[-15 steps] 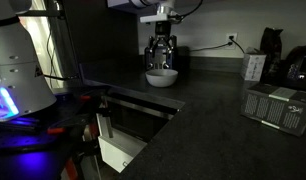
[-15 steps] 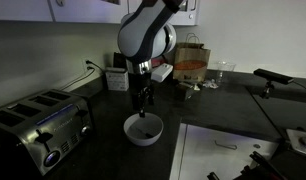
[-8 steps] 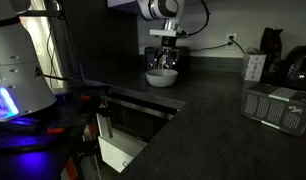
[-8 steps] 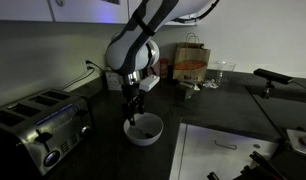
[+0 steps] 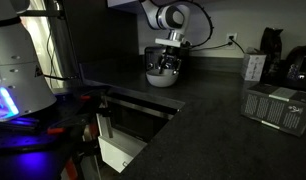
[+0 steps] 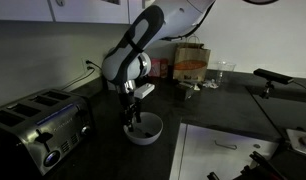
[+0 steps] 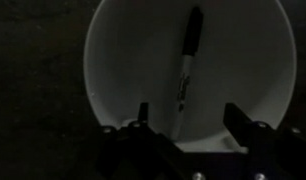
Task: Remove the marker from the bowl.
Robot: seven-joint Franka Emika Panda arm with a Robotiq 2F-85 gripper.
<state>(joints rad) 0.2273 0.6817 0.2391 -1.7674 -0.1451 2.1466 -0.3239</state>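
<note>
Hand (image 7: 190,118) spread wide, empty, poised over the marker (image 7: 189,55) lying in the white bowl (image 7: 123,60).

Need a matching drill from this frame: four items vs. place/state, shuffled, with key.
Things:
1. marker
2. bowl
3. toaster
4. gripper

Place or state:
A. open, over the bowl
B. white, on the dark counter
C. lying inside the bowl
D. metallic, standing apart from the bowl

Pairs: 1-C; 2-B; 3-D; 4-A
</note>
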